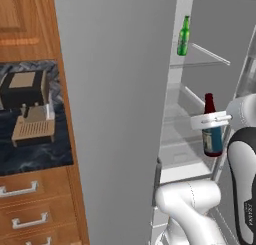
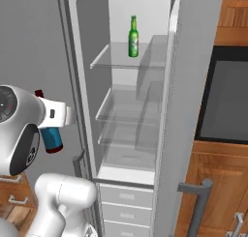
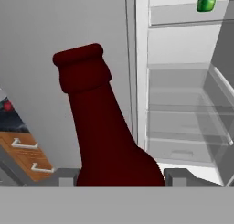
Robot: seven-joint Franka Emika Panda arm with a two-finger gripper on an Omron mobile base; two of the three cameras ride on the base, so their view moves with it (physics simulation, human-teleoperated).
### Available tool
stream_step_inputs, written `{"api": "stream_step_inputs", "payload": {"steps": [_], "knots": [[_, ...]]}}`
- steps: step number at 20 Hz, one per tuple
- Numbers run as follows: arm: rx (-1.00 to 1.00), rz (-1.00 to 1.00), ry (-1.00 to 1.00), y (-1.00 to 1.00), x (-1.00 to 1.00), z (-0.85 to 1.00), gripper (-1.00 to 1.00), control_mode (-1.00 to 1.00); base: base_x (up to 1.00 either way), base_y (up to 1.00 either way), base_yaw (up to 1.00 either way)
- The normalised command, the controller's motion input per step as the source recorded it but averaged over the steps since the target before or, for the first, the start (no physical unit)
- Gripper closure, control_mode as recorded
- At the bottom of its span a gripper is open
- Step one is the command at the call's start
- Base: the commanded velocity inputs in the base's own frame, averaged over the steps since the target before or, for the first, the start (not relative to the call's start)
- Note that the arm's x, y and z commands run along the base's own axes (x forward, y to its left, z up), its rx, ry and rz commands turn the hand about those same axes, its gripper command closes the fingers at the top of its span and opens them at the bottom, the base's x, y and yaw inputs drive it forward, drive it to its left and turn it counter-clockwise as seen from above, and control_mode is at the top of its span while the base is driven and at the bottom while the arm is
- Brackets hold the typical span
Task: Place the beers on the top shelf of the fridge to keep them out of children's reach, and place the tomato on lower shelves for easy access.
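Note:
The green beer [image 2: 133, 36] stands upright on the fridge's top shelf [image 2: 112, 63], and also shows as the green beer [image 1: 184, 36] and the green beer [image 3: 206, 0]. My gripper [image 1: 212, 121] is shut on the dark brown beer [image 1: 212, 131], held upright in front of the open fridge [image 2: 145, 4], level with the lower shelves [image 2: 121, 116]. The brown beer's neck [image 3: 98, 122] rises between my fingertips [image 3: 176, 175]. In the right base view the brown beer [image 2: 51, 138] hangs left of the fridge opening. A small red patch [image 3: 6, 106] on the dark counter may be the tomato; it is too small to tell.
The open fridge door [image 1: 115, 114] stands to the right of the bottle. A coffee machine [image 1: 27, 104] sits on the dark counter above wooden drawers [image 1: 25, 209]. A dark oven front [image 2: 227, 96] in wooden cabinets lies right of the fridge.

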Motion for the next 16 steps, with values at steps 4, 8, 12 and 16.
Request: {"api": "stream_step_inputs", "payload": {"steps": [4,8,12,16], "knots": [[0.0,0.0,0.0,0.0,0.0,0.0,1.0,1.0,0.12,-0.43,0.0],[0.0,0.0,0.0,0.0,0.0,0.0,1.0,1.0,0.08,-0.12,0.0],[0.0,0.0,0.0,0.0,0.0,0.0,1.0,1.0,0.11,-0.05,0.0],[0.0,0.0,0.0,0.0,0.0,0.0,1.0,1.0,0.16,-0.2,0.0]]}}
